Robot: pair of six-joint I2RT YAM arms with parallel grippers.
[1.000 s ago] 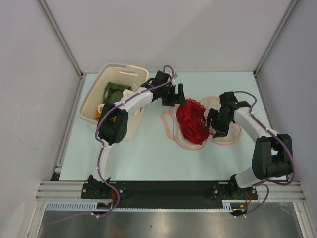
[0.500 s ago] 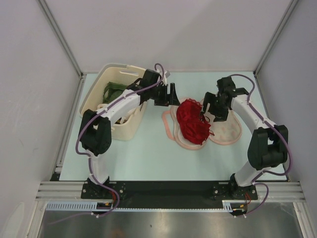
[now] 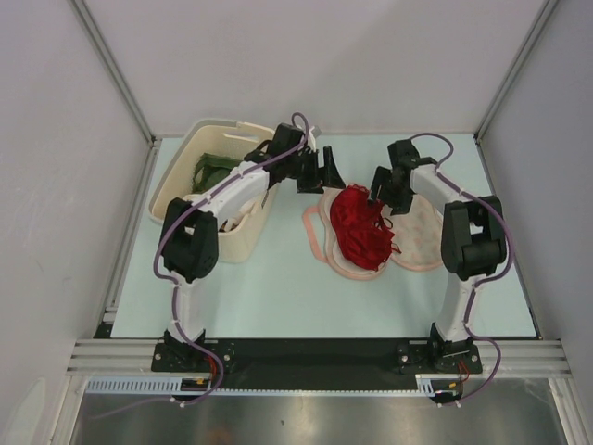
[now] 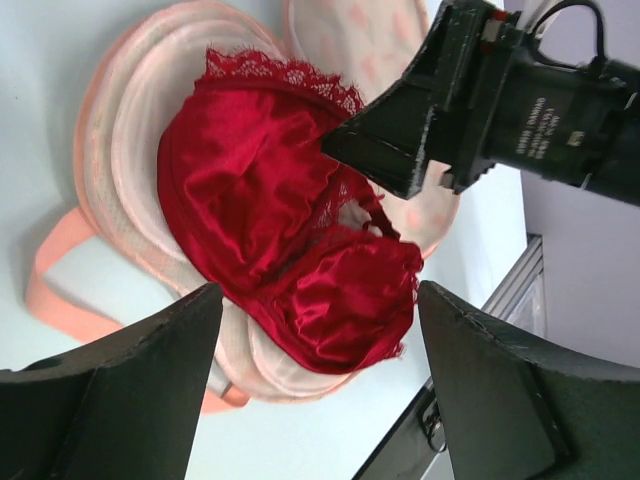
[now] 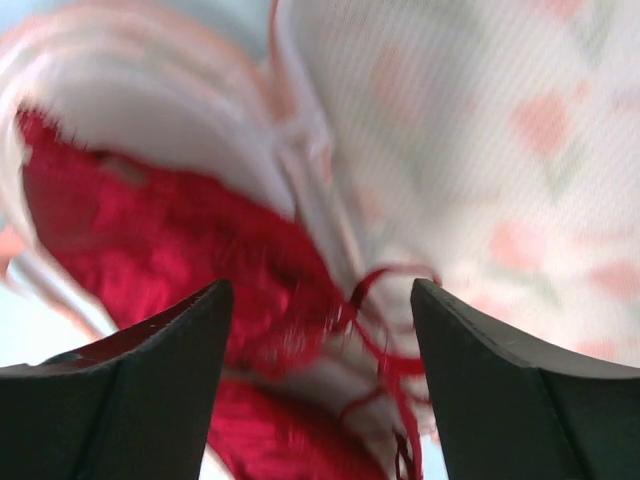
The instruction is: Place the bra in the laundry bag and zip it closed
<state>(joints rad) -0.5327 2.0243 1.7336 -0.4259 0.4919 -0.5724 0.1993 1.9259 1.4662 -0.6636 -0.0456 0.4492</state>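
The deep red lacy bra (image 3: 361, 230) lies bunched on the left lobe of the pale pink laundry bag (image 3: 422, 243), which lies spread on the table. My left gripper (image 3: 330, 172) hovers open above the bag's far left edge and holds nothing. My right gripper (image 3: 382, 193) is open too, just over the bra's far right edge. In the left wrist view the bra (image 4: 270, 220) rests on the laundry bag (image 4: 125, 170), between and beyond my open left gripper (image 4: 318, 300). In the blurred right wrist view, the bra (image 5: 150, 230) and its thin straps lie below my open right gripper (image 5: 320, 290), on the leaf-print laundry bag (image 5: 480, 130).
A cream plastic basket (image 3: 199, 139) with green clothes (image 3: 215, 170) and other clothes stands at the far left, close beside the left arm. An orange-pink loop (image 3: 315, 243) of the bag trails to the left of the bra. Metal frame posts stand at the far corners.
My right gripper has moved from the bra's right side up to its far edge. My left gripper has drawn back slightly toward the far side. The bra stays on the bag.
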